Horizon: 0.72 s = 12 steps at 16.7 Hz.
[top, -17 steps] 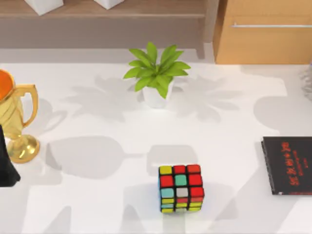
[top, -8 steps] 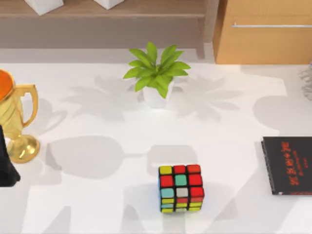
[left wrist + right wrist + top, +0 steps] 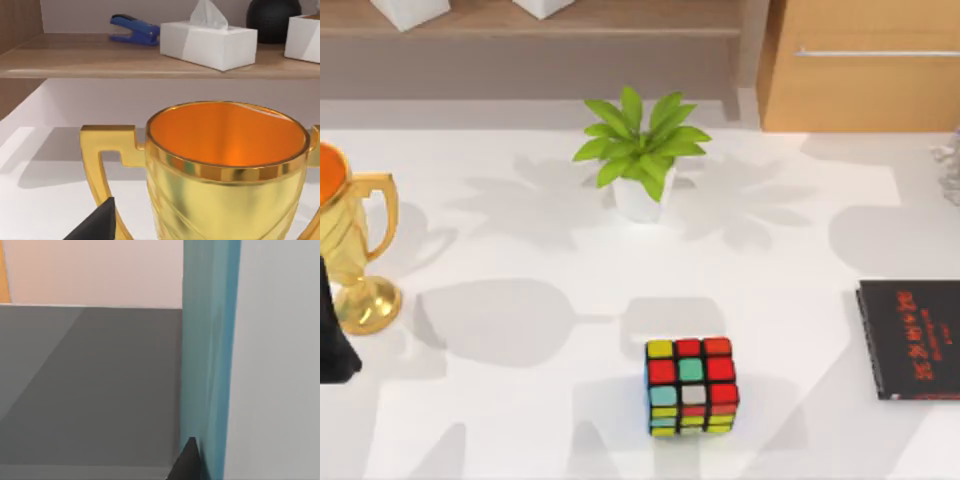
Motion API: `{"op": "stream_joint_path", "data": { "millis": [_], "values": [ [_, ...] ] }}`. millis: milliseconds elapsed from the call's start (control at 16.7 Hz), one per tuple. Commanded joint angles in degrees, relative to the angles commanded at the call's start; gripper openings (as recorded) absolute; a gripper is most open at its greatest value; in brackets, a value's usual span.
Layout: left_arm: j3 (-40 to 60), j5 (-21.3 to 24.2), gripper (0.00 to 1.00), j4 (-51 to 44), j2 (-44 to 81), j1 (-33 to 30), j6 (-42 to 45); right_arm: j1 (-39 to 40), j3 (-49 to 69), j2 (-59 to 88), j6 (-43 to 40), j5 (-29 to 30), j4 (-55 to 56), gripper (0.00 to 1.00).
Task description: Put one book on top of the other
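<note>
Black book — table's right edge

A white tabletop carries a potted plant at the back, a gold trophy at left, a Rubik's cube near the front, and a thin black book at right.

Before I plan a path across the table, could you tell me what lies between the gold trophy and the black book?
In the top view, the Rubik's cube sits on the white table between the gold trophy at the left edge and the black book at the right edge; the rest is bare.
</note>
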Motion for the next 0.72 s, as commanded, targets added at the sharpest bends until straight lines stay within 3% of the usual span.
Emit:
{"op": "stream_joint_path", "data": {
  "millis": [360,720],
  "values": [
    [0.0,0.0,1.0,0.0,0.0,0.0,0.0,0.65,-3.12,-5.66,5.61,3.46,-2.03,0.0],
    [0.0,0.0,1.0,0.0,0.0,0.0,0.0,5.97,-21.04,-27.39,28.96,14.85,-9.63,0.0]
  ]
}}
